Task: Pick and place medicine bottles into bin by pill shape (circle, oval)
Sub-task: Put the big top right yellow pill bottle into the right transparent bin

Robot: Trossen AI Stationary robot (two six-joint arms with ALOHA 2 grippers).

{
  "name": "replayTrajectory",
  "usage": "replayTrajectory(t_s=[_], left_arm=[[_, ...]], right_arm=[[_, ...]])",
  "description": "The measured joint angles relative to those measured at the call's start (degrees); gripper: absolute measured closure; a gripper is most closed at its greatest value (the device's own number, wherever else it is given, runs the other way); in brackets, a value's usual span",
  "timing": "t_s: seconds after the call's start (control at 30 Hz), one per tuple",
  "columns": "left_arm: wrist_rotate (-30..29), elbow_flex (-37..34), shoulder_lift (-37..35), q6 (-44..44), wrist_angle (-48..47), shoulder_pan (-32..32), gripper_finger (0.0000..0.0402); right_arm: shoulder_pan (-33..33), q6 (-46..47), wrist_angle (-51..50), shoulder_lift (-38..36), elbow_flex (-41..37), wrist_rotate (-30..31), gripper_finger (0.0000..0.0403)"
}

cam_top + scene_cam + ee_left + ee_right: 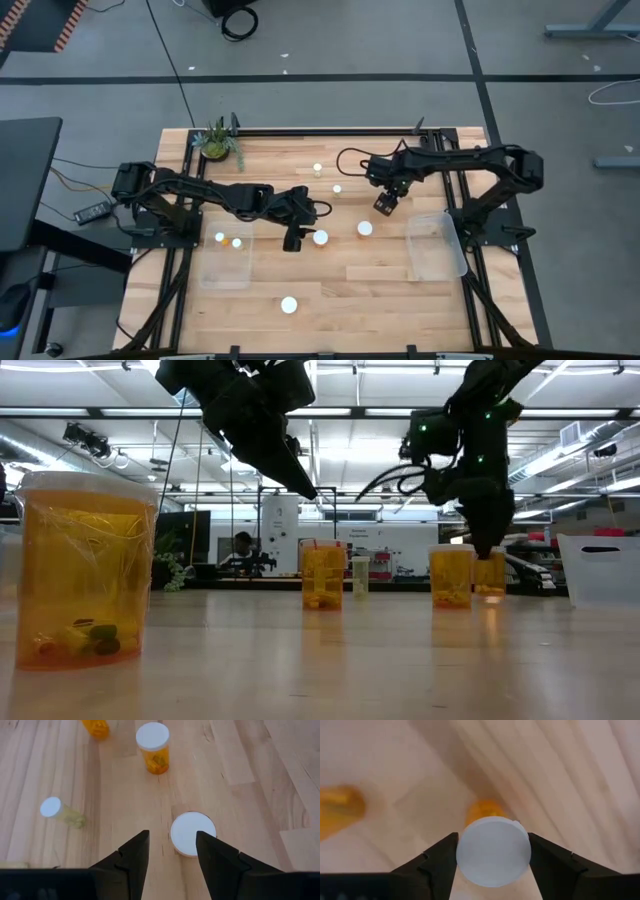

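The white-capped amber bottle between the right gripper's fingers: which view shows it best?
The right wrist view: the white-capped amber bottle fills the gap between the right gripper's fingers. The high view hides it behind the arm; the low view shows it small; the left wrist view misses it.

high view: overhead, straight down, whole table (pixel 330 290) and both arms. low view: table-top height, level across the wood into the room behind. left wrist view: looks down past its fingers (pixel 131 860) at capped bottles (pixel 155 750). right wrist view: very close on one white cap (pixel 493 851). All four share the tabletop
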Motion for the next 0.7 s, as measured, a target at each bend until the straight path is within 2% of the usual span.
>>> replayTrajectory(t_s=[0.37, 0.7], left_arm=[[0.0, 0.0, 0.0, 0.0, 0.0, 0.0, 0.0230], [0.0, 0.0, 0.0, 0.0, 0.0, 0.0, 0.0230]], right_arm=[[4.8, 7.3, -3.5, -8.6, 0.0, -1.2, 0.0171], [12.3, 14.7, -5.8, -9.9, 0.0, -5.2, 0.0172]])
